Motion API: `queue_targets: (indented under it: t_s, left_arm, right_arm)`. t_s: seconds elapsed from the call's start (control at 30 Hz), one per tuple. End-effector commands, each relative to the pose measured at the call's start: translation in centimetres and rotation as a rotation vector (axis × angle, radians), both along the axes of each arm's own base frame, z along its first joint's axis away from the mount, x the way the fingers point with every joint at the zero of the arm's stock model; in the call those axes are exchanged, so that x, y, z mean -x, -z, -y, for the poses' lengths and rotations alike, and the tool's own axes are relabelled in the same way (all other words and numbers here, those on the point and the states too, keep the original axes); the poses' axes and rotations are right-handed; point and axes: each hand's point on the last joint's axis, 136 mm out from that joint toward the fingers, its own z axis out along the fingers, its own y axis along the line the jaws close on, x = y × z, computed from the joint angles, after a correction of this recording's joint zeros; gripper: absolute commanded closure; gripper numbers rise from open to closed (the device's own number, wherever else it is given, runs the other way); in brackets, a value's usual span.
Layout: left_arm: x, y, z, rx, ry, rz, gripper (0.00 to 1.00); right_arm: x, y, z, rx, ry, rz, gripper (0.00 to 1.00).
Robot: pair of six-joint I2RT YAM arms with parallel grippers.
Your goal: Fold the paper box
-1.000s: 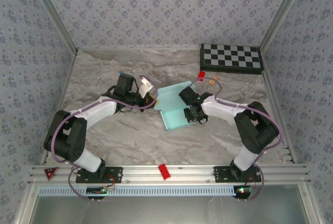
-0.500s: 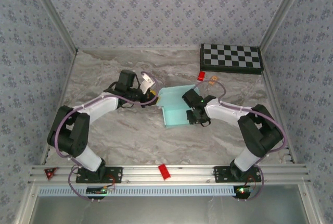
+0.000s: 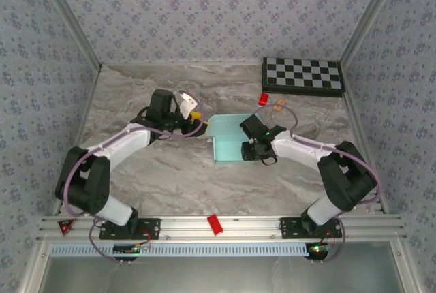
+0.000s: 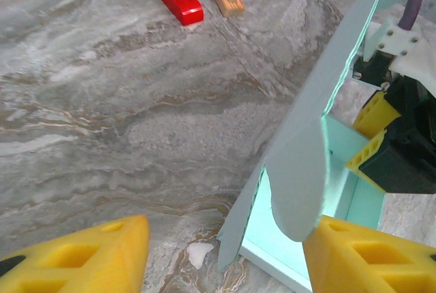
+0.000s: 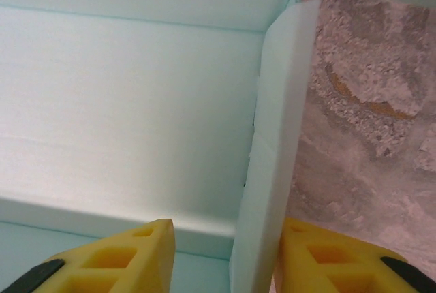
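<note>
Your paper box (image 3: 228,144) lies just right of centre in the top view. It is pale light-blue thin card, partly folded, with a flat floor and walls standing up from it. In the left wrist view a rounded tab (image 4: 298,184) hangs off one upright wall.

Your left claw (image 3: 199,121) is at the box's upper left corner with its fingers apart, clamping nothing. Your right claw (image 3: 253,148) is over the box's right side, also apart. It straddles a side flap (image 5: 269,136), which sits close against one finger.

The bare counter (image 3: 170,177) lies open to the left of the box and below it. The red block (image 3: 263,98) and orange block (image 3: 278,105) sit near, up and right. The checkerboard (image 3: 303,76) is further, in the upper right.
</note>
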Motion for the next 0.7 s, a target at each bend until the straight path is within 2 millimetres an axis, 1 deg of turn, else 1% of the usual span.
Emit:
queue_targets:
  t_s: [0.0, 0.13, 0.27, 0.3, 0.4, 0.5, 0.6, 0.67]
  left_arm:
    - [-1.3, -2.4, -1.7, 0.021, -0.133, 0.069, 0.37]
    - [-2.4, -3.5, -4.1, 0.025, -0.287, 0.082, 0.35]
    - [-4.3, -3.7, -7.7, -0.005, -0.514, 0.028, 0.35]
    - [-4.8, -4.0, -8.6, -0.009, -0.571, 0.009, 0.35]
    - [-6.1, -3.8, -11.7, -0.032, -0.731, -0.050, 0.36]
    - [-7.1, -3.2, -14.1, -0.040, -0.837, -0.104, 0.36]
    - [-8.2, -1.8, -16.5, -0.069, -0.927, -0.173, 0.36]
    - [-9.0, -1.0, -17.7, -0.076, -0.965, -0.218, 0.38]
  right_arm:
    - [0.0, -1.2, 0.9, 0.004, 0.020, 0.032, 0.54]
    - [-0.2, -2.6, 1.2, -0.008, 0.013, 0.090, 0.52]
    - [-0.4, -4.3, 2.0, -0.018, 0.015, 0.172, 0.52]
    - [-0.5, -4.8, 2.3, -0.018, 0.020, 0.199, 0.53]
    - [-0.2, -5.7, 3.4, -0.022, 0.043, 0.249, 0.53]
    - [0.0, -6.4, 4.9, -0.018, 0.085, 0.287, 0.53]
    - [0.2, -6.7, 6.4, -0.032, 0.127, 0.299, 0.53]
    - [0.5, -6.7, 7.1, -0.047, 0.143, 0.295, 0.53]
